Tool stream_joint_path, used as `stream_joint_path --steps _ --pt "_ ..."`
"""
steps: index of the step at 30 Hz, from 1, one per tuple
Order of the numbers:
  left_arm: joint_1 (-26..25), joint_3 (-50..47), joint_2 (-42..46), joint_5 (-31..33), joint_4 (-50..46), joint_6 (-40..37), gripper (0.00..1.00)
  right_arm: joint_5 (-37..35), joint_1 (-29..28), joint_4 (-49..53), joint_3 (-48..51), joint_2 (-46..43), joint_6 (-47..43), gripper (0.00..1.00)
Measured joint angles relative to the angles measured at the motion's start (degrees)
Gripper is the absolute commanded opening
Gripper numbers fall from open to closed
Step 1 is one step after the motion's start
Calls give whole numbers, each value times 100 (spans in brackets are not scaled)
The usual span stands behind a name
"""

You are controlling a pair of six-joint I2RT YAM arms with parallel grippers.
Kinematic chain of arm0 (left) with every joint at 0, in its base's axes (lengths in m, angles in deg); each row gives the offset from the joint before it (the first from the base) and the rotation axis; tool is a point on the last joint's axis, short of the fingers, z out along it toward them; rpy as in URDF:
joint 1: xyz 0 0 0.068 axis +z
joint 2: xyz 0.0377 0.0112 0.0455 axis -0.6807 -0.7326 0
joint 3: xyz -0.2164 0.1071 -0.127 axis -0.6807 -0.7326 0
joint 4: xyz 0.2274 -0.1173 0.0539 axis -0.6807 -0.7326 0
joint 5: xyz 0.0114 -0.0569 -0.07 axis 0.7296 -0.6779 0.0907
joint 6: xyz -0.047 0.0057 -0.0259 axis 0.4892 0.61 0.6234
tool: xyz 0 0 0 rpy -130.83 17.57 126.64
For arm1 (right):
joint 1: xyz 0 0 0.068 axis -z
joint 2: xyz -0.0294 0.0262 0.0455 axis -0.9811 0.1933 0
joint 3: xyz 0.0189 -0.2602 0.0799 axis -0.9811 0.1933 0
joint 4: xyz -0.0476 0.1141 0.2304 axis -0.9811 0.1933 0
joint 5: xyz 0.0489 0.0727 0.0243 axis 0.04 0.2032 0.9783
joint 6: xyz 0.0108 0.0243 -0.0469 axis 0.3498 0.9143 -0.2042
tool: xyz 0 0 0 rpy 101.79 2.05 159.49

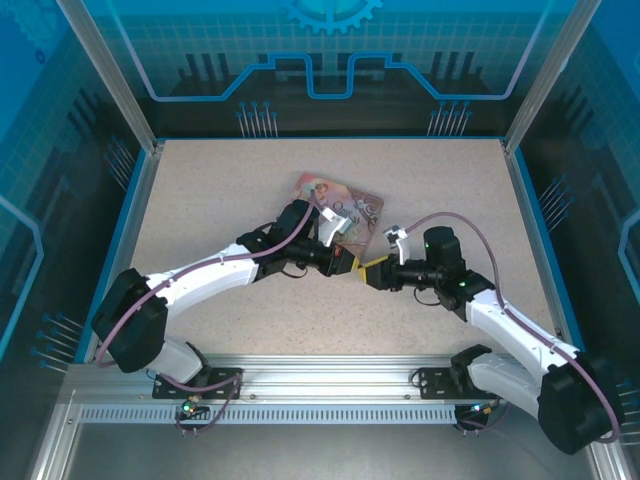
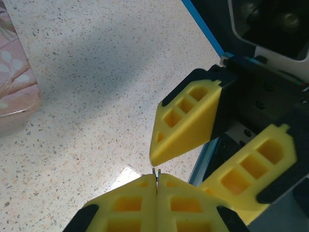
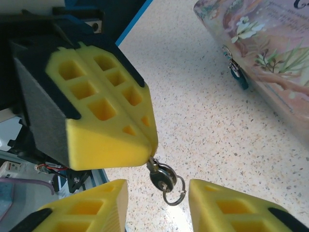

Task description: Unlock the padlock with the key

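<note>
Left wrist view: left gripper (image 2: 155, 182) is pinched tight on the key (image 2: 155, 173) (keyring (image 3: 173, 203) dangling below). Right gripper (image 3: 158, 189) gapes wide either side of it, holding nothing. Padlock (image 3: 240, 77) hangs off the pink tin (image 3: 270, 48), just beyond on the far side.

Speckled beige table (image 1: 200, 200), blue-lit walls (image 1: 330, 50)

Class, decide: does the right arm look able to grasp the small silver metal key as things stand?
Probably yes: the small silver metal key hangs from the shut left gripper, seemingly between the right gripper's open yellow fingers, with nothing in the way.
</note>
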Motion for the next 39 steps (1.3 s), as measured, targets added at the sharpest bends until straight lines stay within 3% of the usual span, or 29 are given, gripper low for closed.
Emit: stream_joint_path --steps 8,19,23,28,31,34,39 --pt "0 0 0 -24 0 0 0 -52 -39 -35 -4 103 -15 28" --pt "7 0 7 -31 -33 0 0 -157 -20 -39 -4 0 9 2" --pt "13 0 7 -31 -42 2 1 -160 -11 -31 -4 -2 55 0" --pt "11 0 20 -24 -26 -4 17 -157 20 -52 22 -105 142 0" --pt "11 -2 37 -22 -4 20 21 -138 72 -157 42 -210 210 0" --pt "13 -2 50 -20 66 50 41 -140 125 -249 42 -273 264 0" --pt "94 -22 92 -15 225 280 52 -160 170 -243 46 -275 308 0"
